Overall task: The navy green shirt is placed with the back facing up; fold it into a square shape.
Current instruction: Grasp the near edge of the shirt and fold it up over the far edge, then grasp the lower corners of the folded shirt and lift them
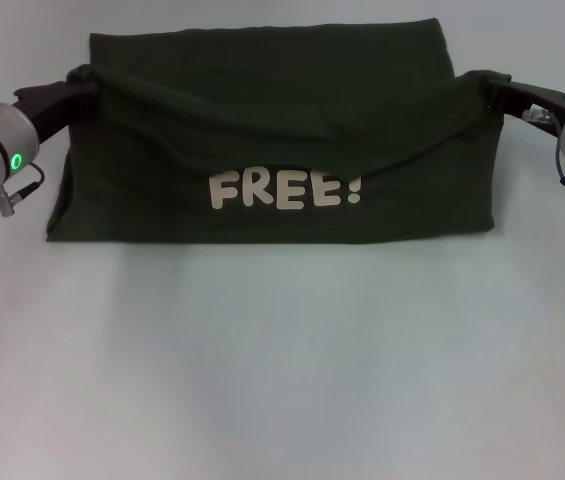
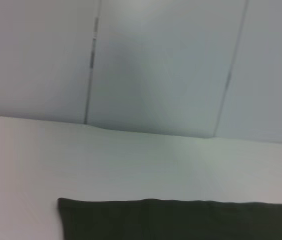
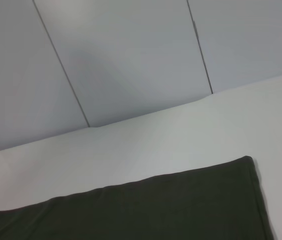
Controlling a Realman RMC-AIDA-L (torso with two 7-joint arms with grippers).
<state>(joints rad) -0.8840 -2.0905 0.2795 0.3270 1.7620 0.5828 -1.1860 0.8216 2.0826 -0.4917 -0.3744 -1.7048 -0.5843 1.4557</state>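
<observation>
The navy green shirt (image 1: 262,110) stretches across the far half of the table, dark olive with pale "FREE!" lettering (image 1: 285,189) on the side facing me. My left gripper (image 1: 80,82) is shut on its bunched left edge and my right gripper (image 1: 474,82) on its bunched right edge. Between them the fabric sags in a fold, and the lower part drapes down to the table. Each wrist view shows only a flat far strip of the shirt (image 2: 180,220) (image 3: 131,210), with no fingers in sight.
The white table (image 1: 282,360) runs from the shirt's lower hem to the front edge. Beyond the shirt, both wrist views show a strip of table (image 2: 131,160) ending at a grey panelled wall (image 3: 131,60).
</observation>
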